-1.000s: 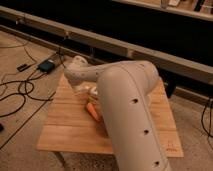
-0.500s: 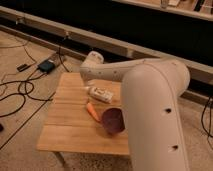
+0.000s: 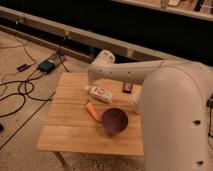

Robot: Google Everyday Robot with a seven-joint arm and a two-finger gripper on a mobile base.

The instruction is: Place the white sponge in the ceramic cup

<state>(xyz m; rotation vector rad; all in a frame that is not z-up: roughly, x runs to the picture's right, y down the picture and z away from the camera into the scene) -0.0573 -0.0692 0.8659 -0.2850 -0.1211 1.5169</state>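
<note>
The white sponge [image 3: 100, 94] lies flat on the wooden table [image 3: 70, 130], towards its far side. The gripper [image 3: 93, 83] is at the end of my big white arm, which reaches across from the right, and hangs well above the sponge's left end. The ceramic cup [image 3: 136, 99] shows only as a small white shape at the arm's edge, right of the sponge; the arm hides most of it.
An orange carrot-like stick [image 3: 92, 111] lies in front of the sponge, next to a purple bowl [image 3: 115, 121]. A small dark object [image 3: 127, 88] sits at the table's far edge. Cables and a dark box [image 3: 46, 65] lie on the floor to the left.
My arm has swung back and to the right, uncovering the table's middle with the sponge, the carrot stick and the purple bowl. The gripper end now sits over the sponge.
</note>
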